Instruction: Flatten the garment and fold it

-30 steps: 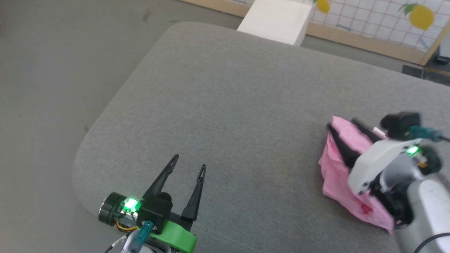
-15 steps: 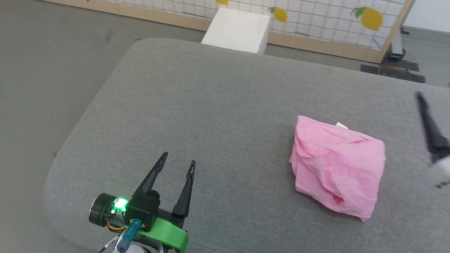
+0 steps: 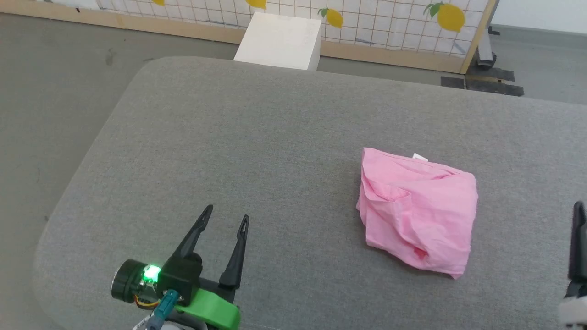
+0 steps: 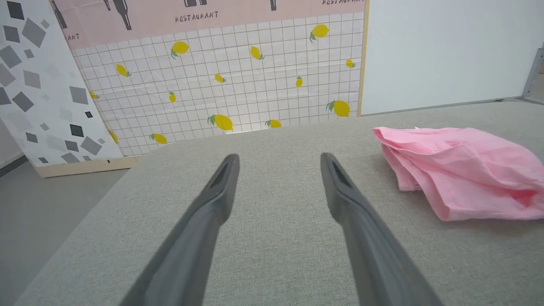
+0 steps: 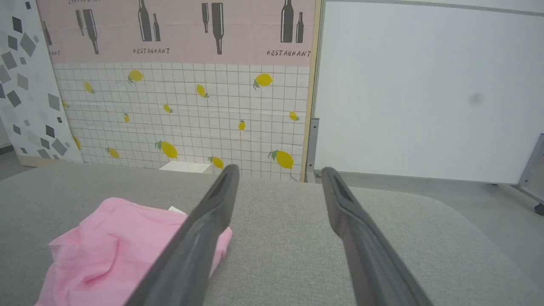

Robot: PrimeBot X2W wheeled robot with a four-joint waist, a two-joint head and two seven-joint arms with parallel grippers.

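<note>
Grey fabric surface (image 3: 275, 128) stretching wide with rounded corners, grey floor (image 3: 55, 68) lying to its left, white box (image 3: 279, 41) standing beyond the far edge, lemon-print grid panel (image 3: 390, 18) rising behind, white wall (image 5: 425, 85) running to its right.

right pincer (image 3: 578, 238) cut off at edge, white label (image 3: 419, 157) mostly hidden

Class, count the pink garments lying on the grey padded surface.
1. The garment lies bunched on the right half of the grey surface, touched by nothing. No other garment seems hidden.
</note>
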